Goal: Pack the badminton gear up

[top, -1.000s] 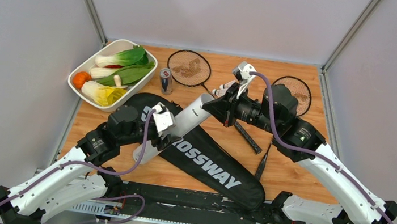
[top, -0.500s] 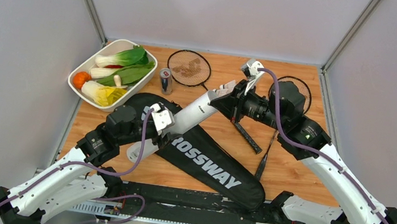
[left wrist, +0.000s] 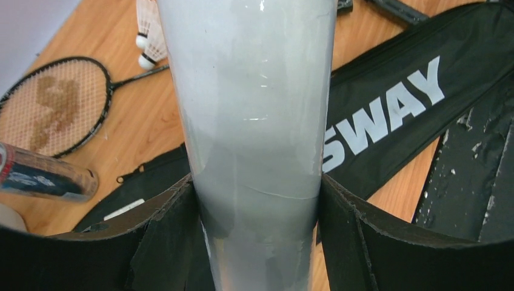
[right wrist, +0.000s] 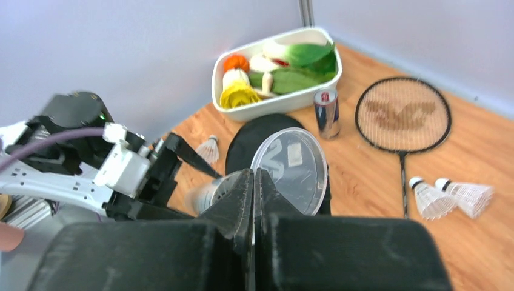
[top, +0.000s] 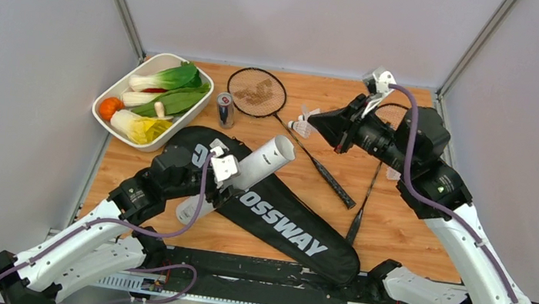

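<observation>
My left gripper (top: pixel 228 178) is shut on the white tube (top: pixel 249 169), held slanted over the black "CROSSWAY" bag (top: pixel 295 233); the tube fills the left wrist view (left wrist: pixel 254 121). My right gripper (top: pixel 315 123) is raised beyond the tube's far end, jaws shut on the edge of a clear round lid (right wrist: pixel 291 168). The tube's open end (right wrist: pixel 209 193) shows behind it. Two shuttlecocks (top: pixel 302 123) lie below the right gripper, a third (right wrist: pixel 209 148) lies by the left arm. One racket (top: pixel 257 91) lies at the back. The second racket (top: pixel 402 122) is partly hidden by the right arm.
A white tray (top: pixel 129 82) of vegetables stands at the back left. A blue-silver can (top: pixel 225 109) stands between it and the first racket. Grey walls close in the left, right and back sides. The racket handles cross the wood right of the bag.
My right gripper has pulled back up and to the right, away from the tube's end, with the lid. The tube, in my left gripper, has barely moved.
</observation>
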`<state>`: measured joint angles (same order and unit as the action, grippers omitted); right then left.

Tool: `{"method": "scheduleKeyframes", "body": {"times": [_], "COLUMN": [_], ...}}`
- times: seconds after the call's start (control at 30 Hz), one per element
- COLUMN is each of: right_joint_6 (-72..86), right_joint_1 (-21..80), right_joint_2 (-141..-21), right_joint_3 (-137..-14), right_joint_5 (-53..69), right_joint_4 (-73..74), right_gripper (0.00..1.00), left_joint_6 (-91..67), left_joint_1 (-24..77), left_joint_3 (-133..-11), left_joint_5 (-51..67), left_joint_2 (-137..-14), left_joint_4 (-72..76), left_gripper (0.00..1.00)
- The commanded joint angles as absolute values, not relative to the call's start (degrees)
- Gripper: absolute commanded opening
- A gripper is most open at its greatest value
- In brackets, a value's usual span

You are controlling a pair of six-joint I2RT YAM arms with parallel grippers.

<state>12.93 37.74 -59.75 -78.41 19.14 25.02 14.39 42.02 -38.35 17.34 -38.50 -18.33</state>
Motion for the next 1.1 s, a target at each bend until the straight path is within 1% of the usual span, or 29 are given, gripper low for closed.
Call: {"method": "scheduleKeyframes", "body": {"times": [0.0, 0.1, 0.2, 0.27, 0.37, 0.43, 0.6, 0.7, 0.83, 0.93, 1.07], "right_joint_6": [12.13, 12.71, 12.39, 9.77, 6.77, 6.14, 7.71, 9.52, 9.77, 9.8, 11.06], "right_joint_1": [36.1, 35.52, 35.33, 35.29, 34.01, 31.65, 23.84, 18.56, 14.09, 13.04, 12.94], "right_joint_2": [-57.9, -58.17, -58.01, -58.11, -60.73, -63.16, -71.67, -79.15, -90.83, -97.33, -102.61], "right_joint_3": [-81.19, -80.4, -79.3, -77.57, -74.02, -70.87, -62.14, -60.09, -62.39, -64.94, -67.18], "right_joint_5": [20.2, 21.62, 16.2, 8.94, -6.66, -10.96, -10.92, -8.93, -7.93, -8.32, -7.95], "right_joint_4": [19.98, 20.0, 20.07, 19.83, 19.09, 17.4, 10.21, 7.21, 6.2, 6.25, 6.29], "right_gripper": [0.0, 0.0, 0.0, 0.0, 0.0, 0.0, 0.0, 0.0, 0.0, 0.0, 0.08], "left_joint_6": [16.19, 16.17, 16.17, 16.15, 15.82, 15.44, 14.64, 14.59, 12.7, 11.86, 11.39], "left_joint_1": [42.26, 42.28, 42.28, 42.26, 42.21, 42.26, 42.27, 42.27, 42.28, 42.25, 42.27], "left_joint_3": [-38.56, -38.58, -38.63, -38.82, -39.84, -40.2, -39.9, -38.66, -36.39, -34.94, -34.89], "left_joint_5": [18.45, 18.67, 18.53, 18.32, 18.57, 18.6, 15.91, 14.97, 14.22, 14.94, 15.46], "left_joint_2": [-38.35, -38.32, -38.12, -37.97, -37.38, -36.56, -34.46, -33.14, -30.91, -29.52, -29.3], "left_joint_4": [-18.95, -18.89, -18.75, -18.6, -18.38, -17.61, -15.1, -14.02, -11.65, -10.19, -10.01], "left_gripper": [0.03, 0.02, 0.02, 0.02, 0.02, 0.03, 0.03, 0.03, 0.03, 0.04, 0.04]}}
